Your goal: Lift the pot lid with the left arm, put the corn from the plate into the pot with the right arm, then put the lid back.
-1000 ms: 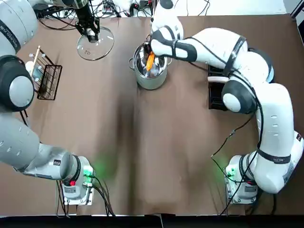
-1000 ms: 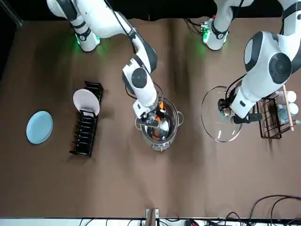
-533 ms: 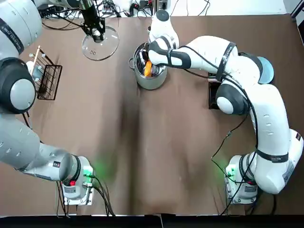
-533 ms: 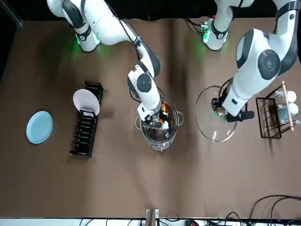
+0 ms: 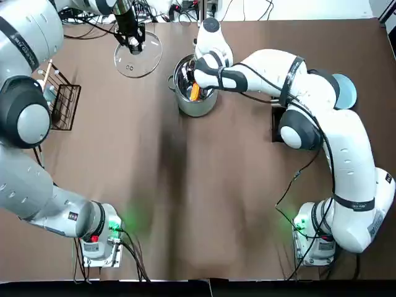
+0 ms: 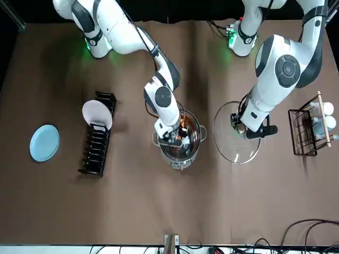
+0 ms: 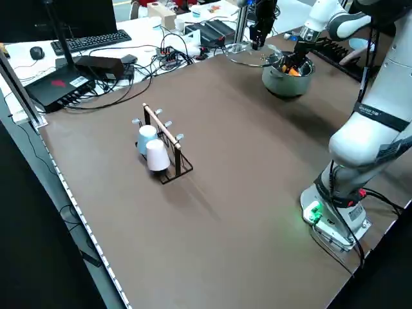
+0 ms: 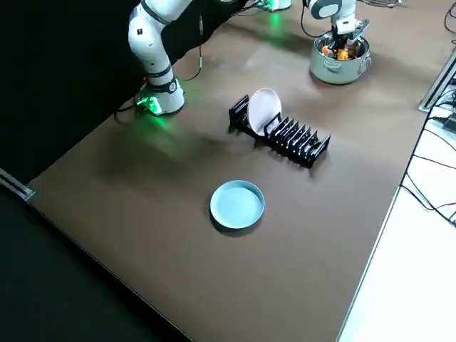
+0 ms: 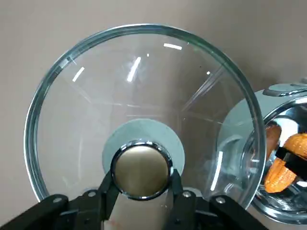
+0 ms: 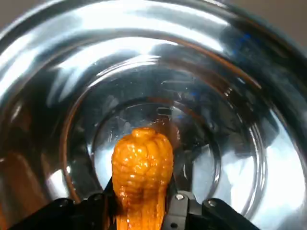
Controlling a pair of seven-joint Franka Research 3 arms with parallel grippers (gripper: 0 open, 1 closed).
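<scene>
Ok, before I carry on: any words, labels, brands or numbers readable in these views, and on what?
Nothing can be read.
Dark band on the right arm: pale lettering, too small to read.
Red label on the black box: blurred, unreadable.
Pot, glass lid in the left pincer, corn in the right pincer: no marks visible.

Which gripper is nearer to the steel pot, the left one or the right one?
Right. The right gripper is down inside the pot, shut on the corn. The left gripper grips the glass lid by its knob, off to the pot's left.
</scene>
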